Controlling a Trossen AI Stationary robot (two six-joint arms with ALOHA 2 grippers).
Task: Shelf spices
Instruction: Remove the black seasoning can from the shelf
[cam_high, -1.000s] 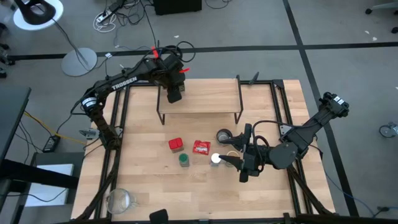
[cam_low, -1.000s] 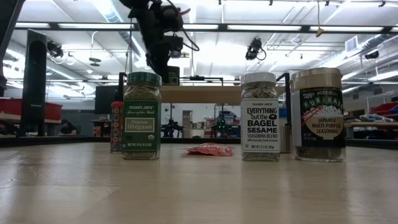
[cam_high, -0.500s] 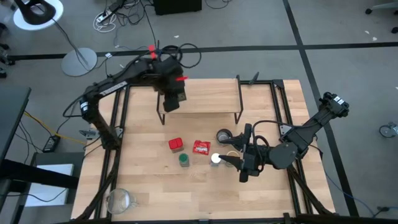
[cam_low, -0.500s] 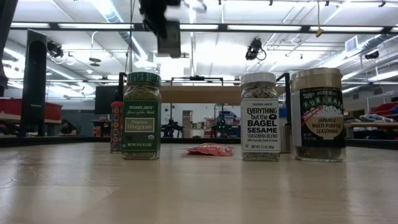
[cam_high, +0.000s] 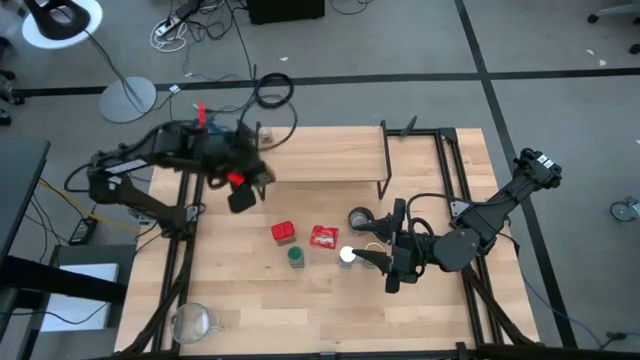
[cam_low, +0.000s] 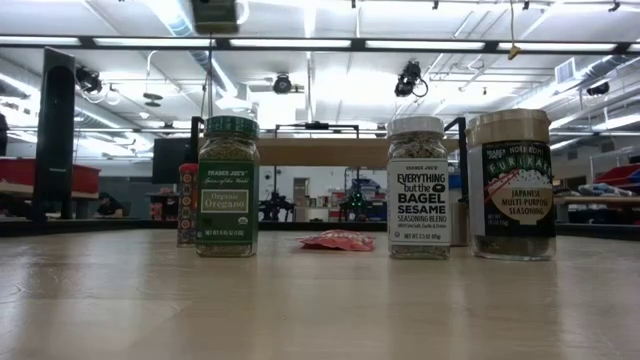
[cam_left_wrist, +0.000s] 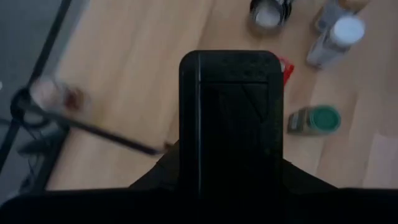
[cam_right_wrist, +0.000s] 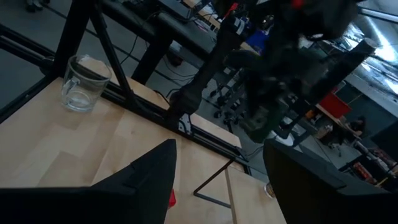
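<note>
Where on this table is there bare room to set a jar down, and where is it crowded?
The shelf top shows bare plank. Open table lies between the glass mug and the green jar. It is crowded mid-table around the red tin, red packet, metal cup and right tool.

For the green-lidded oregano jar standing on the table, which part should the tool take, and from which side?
Best taken around the green cap or upper body, coming straight down from above. The oregano jar stands upright and is tall and narrow, so a top grasp fits. The red tin stands close on its far side, so the fingers probably go best to the jar's left and right, where the table is bare.
</note>
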